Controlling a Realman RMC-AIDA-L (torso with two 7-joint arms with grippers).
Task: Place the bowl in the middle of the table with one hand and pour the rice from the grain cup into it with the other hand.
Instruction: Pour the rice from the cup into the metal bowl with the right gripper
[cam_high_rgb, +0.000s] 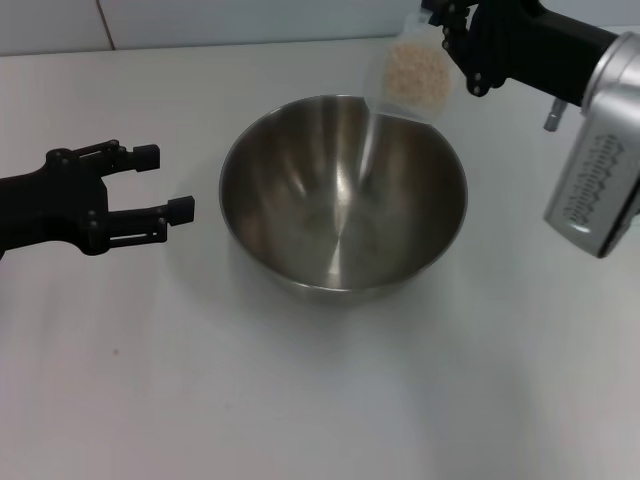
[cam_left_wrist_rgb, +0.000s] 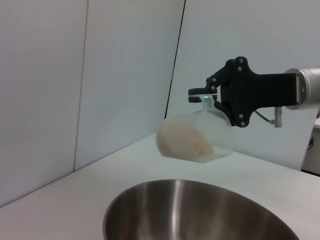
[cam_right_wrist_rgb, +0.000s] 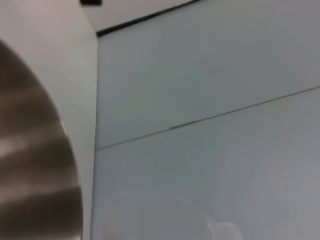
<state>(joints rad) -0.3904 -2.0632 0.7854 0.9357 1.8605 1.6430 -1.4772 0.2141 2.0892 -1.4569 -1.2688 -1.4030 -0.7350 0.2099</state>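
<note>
Above the far right rim of the bowl (cam_high_rgb: 343, 192), the right hand (cam_high_rgb: 447, 30) pinches the grain cup (cam_high_rgb: 408, 75), tipped with its mouth down toward the bowl and the rice (cam_high_rgb: 417, 72) heaped inside. Further tilting should drop the grains just within the rim. Beside the bowl on the counter (cam_high_rgb: 300, 400), the left hand (cam_high_rgb: 165, 183) hovers spread, holding nothing.

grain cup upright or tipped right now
Tipped. The grain cup lies nearly on its side in the right end effector above the bowl, with the rice still inside; the bowl looks empty.
</note>
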